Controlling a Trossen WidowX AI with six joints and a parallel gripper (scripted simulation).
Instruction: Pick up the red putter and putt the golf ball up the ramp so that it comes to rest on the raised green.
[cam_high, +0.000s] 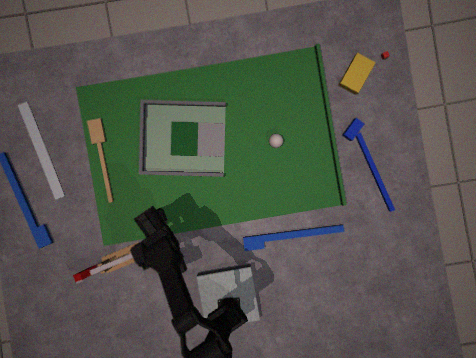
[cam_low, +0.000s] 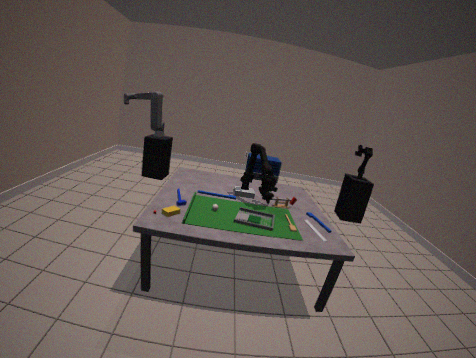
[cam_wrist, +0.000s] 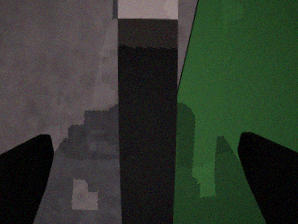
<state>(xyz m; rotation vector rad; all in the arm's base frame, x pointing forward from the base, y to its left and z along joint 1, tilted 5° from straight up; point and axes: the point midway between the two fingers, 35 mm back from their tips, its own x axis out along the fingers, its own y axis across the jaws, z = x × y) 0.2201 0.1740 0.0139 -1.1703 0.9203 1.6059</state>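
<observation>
The red putter (cam_high: 84, 274) (cam_low: 293, 201) rests on a wooden stand (cam_low: 281, 206), its red head toward the left in the top view. Its dark handle (cam_wrist: 148, 125) runs between my fingers in the wrist view. My gripper (cam_wrist: 147, 144) (cam_low: 269, 199) is open, with a finger apart from the handle on each side. In the top view the arm hides the fingertips and the handle's end. The white golf ball (cam_high: 276, 140) (cam_low: 215, 207) lies on the green mat (cam_high: 280, 90), right of the ramp (cam_high: 211, 140). The raised green (cam_high: 184, 139) is the dark green patch within the walled frame (cam_high: 142, 137).
A wooden mallet (cam_high: 96, 131) lies on the mat's left part. A blue club (cam_high: 300, 233) lies along its near edge, and a grey block (cam_high: 215, 287) is below. A green rail (cam_high: 331, 125) borders the right edge. A blue mallet (cam_high: 375, 172) and yellow block (cam_high: 357, 73) lie beyond it.
</observation>
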